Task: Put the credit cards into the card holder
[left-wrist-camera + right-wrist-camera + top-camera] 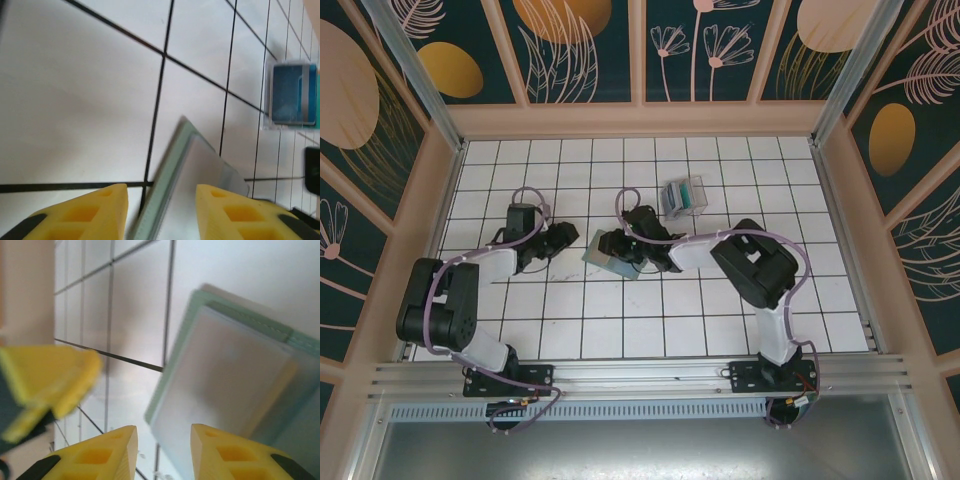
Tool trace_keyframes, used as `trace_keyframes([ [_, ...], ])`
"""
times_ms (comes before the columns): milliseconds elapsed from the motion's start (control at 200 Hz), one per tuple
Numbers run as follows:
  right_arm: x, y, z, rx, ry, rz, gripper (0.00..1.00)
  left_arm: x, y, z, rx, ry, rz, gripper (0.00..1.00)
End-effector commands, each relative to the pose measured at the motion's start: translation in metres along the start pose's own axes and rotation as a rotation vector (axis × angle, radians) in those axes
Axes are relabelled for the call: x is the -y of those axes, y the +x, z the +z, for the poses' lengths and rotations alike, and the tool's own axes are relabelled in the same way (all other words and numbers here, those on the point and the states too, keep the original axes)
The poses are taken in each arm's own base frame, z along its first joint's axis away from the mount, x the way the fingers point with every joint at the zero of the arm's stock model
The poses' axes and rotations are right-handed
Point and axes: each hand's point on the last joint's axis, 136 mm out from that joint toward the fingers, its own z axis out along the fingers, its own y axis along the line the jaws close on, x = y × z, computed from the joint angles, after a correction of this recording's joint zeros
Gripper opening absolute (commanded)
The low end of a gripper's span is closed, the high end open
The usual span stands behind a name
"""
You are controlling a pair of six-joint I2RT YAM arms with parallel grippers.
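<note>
The card holder (pixel 597 254), sage-green outside and pale grey inside, lies tilted on the white tiles between my two grippers. My left gripper (pixel 570 240) stands at its left end. In the left wrist view the holder's edge (pixel 185 180) runs into the gap of the left gripper (pixel 160 192), whose yellow fingers stand apart. My right gripper (pixel 623 252) is over the holder's left half. A corner of the holder (pixel 225 375) reaches between the separated fingers of the right gripper (pixel 163 432). The credit cards (pixel 684 194), blue and grey, lie in a small bunch farther back (pixel 292 95).
White tiled floor with black lines is ringed by a low pinkish wall (pixel 640 120). One yellow finger of the left gripper (pixel 50 375) shows at the left of the right wrist view. Bare tiles lie in front of the holder and to the right of the cards.
</note>
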Motion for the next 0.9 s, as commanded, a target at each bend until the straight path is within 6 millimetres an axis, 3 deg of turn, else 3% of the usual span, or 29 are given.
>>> trace_keyframes([
  [0,-0.019,-0.011,0.004,-0.035,-0.066,-0.027,0.36,0.018,-0.009,-0.005,0.005,0.039,0.037,0.46],
  [145,-0.03,-0.025,-0.024,-0.012,-0.005,-0.104,0.4,0.02,0.003,0.004,-0.042,0.041,0.088,0.51],
  [270,-0.011,-0.044,-0.057,0.062,0.197,-0.179,0.43,0.023,0.023,0.02,-0.099,-0.01,0.16,0.5],
  [375,0.006,-0.063,-0.09,0.121,0.294,-0.222,0.44,0.012,0.023,0.023,-0.082,-0.092,0.198,0.5],
  [566,0.05,-0.125,-0.165,0.237,0.505,-0.265,0.49,0.006,0.022,0.022,-0.079,-0.144,0.25,0.54],
  [666,0.07,-0.151,-0.196,0.28,0.566,-0.258,0.61,0.002,0.027,0.025,-0.107,-0.152,0.261,0.55],
  [816,0.1,-0.17,-0.203,0.251,0.655,-0.266,0.75,-0.004,0.031,0.027,-0.11,-0.15,0.255,0.56],
  [896,0.112,-0.177,-0.197,0.215,0.705,-0.286,0.74,-0.002,0.034,0.028,-0.119,-0.134,0.24,0.56],
])
